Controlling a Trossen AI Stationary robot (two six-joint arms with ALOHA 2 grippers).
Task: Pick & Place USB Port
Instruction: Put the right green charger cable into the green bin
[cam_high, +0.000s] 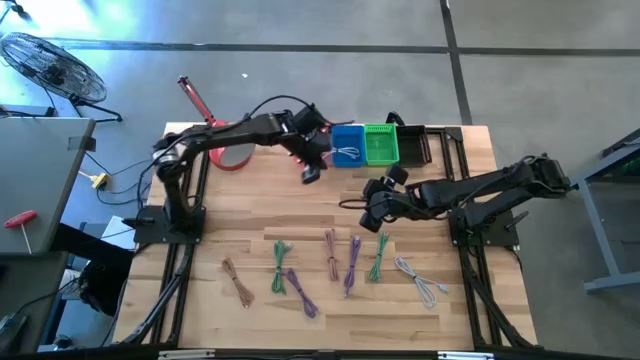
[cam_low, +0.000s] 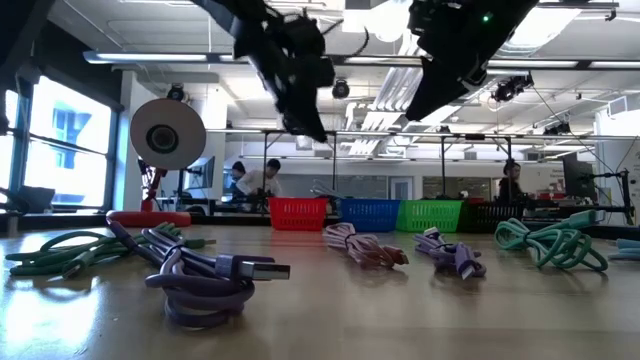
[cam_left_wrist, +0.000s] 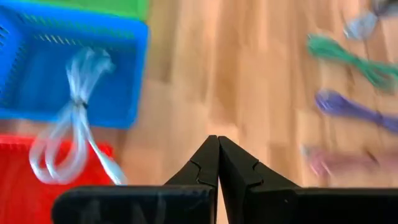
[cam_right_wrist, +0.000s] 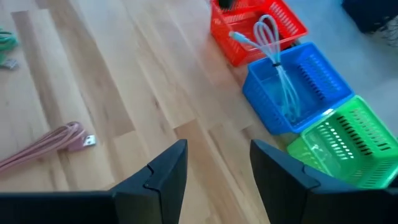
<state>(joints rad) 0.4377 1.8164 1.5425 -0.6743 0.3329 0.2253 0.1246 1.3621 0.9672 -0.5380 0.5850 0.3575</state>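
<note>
White cable dropped at the baskets; the next pick is due.

The left end effector, shut and empty, hovers beside the blue basket, where the white cable drapes onto the red basket. The right end effector, open and empty, faces clear bench before the remaining cables.

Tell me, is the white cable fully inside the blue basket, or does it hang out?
Partly out. The white cable lies across the blue basket, and its looped end hangs over the rim onto the red basket.
</note>
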